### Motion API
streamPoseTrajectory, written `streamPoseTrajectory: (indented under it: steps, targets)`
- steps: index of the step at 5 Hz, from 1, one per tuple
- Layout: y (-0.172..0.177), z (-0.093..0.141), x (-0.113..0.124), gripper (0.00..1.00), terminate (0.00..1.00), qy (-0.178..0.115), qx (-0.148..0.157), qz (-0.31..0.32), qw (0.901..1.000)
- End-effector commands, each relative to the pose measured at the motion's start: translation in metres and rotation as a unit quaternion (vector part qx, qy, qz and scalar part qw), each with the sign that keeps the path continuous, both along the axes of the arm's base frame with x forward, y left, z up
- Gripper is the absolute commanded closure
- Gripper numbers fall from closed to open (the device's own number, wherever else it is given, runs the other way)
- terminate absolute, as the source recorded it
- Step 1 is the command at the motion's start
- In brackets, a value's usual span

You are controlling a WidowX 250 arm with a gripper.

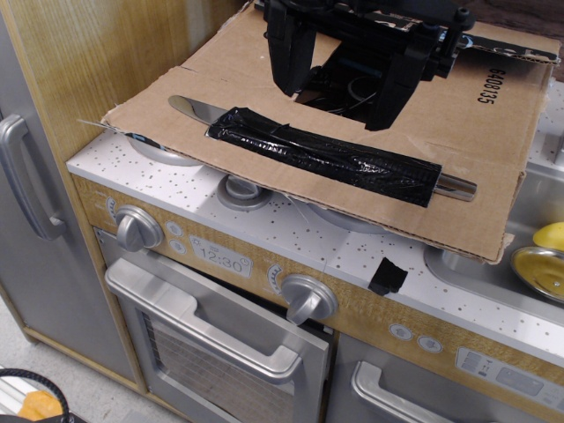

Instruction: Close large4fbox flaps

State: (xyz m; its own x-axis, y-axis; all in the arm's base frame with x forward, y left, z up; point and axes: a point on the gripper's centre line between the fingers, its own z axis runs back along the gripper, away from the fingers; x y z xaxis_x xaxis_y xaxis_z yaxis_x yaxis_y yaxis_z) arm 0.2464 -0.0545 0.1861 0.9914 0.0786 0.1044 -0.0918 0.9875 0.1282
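Observation:
The large4fbox (pixel 493 132) shows as brown corrugated cardboard on the toy stove top, with "6408135" printed near its right edge. Its biggest flap (pixel 264 88) lies nearly flat and reaches left over the burners. On it lies a metal rod wrapped in black tape (pixel 326 157), set diagonally. My black gripper (pixel 339 84) hangs over the far middle of the flap, just behind the rod. Its two fingers (pixel 288 62) point down, stand apart and hold nothing. The rest of the box is hidden under the flap.
The toy stove has two silver knobs (pixel 139 227), a "12:30" clock panel and an oven door handle (pixel 198 326) below. A grey fridge door (pixel 35 176) stands at the left. A sink with a yellow object (pixel 551 236) and a metal bowl is at the right. A scrap of black tape (pixel 388 278) sticks to the counter edge.

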Motion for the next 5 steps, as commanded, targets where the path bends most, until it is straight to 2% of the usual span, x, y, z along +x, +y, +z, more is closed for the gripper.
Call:
streamPoseTrajectory:
  steps: [1, 3, 5]
  targets:
    - [0.0, 0.0, 0.0, 0.0, 0.0, 0.0, 0.0, 0.0, 1.0]
    - [-0.001, -0.032, -0.019, 0.0, 0.0, -0.014, -0.038, 0.034, 0.9986]
    - [-0.002, -0.056, -0.034, 0.0, 0.0, -0.043, -0.056, 0.053, 0.9961]
